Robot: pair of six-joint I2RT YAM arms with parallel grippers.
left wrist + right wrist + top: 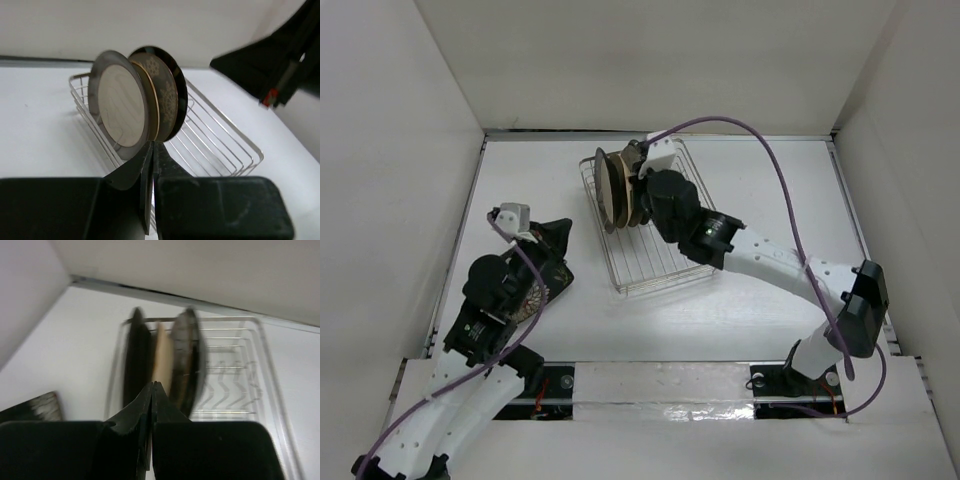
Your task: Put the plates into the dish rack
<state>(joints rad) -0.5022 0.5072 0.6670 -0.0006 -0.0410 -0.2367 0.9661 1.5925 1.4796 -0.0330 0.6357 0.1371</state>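
Table: one white surface (750, 310), walled in white on three sides. It carries the rack and one loose plate.

Arms: two. The left arm (470, 400) bends over the near-left part of the table. The right arm (775, 262) reaches across the rack toward its far end.

Dish rack: one silver wire basket (665, 268), set at a slant near the middle of the table and much larger than any plate.

Plates in view: four.

Plates in the rack: three, standing on edge, leaning slightly and packed close together at the rack's far-left end. The rest of the basket is bare wire.
- Nearest the left wrist camera: one dark-rimmed plate with a cream centre (122, 112).
- Middle: one tan plate (156, 102), showing only its thin edge.
- Behind it: one dark plate with pale motifs (170, 95).

Plate on the table: one black square plate (37, 407) with pale markings, lying flat to the left of the rack, partly under the left arm.

Left gripper: one (152, 145), pointing at the racked plates from a distance. Its fingers are pressed together with nothing between them.

Right gripper: one (152, 385), above the three racked plates. Its fingers are closed on nothing, and the view is blurred.
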